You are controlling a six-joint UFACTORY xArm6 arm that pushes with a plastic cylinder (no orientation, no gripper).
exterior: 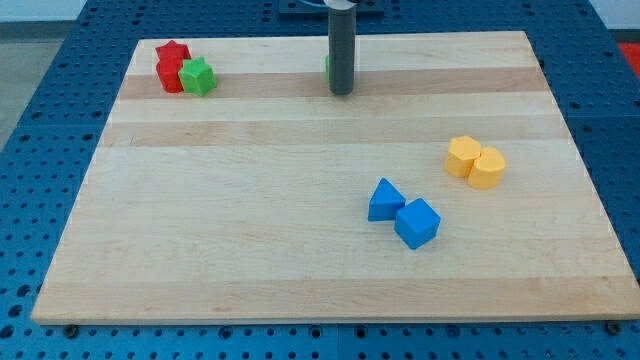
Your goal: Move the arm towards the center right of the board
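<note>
My tip [341,92] touches the board near the view's top centre, at the end of the dark rod. A green block [328,68] is mostly hidden just behind the rod, only a sliver showing on its left. Two yellow blocks, a hexagon-like one [463,156] and a heart-shaped one, sit touching at the view's centre right, well away from my tip. A blue triangular block [385,200] and a blue cube [417,222] touch each other right of centre, lower down.
A red star block [171,53], a red block [170,76] under it and a green star block [198,76] cluster at the view's top left. The wooden board [250,250] rests on a blue perforated table.
</note>
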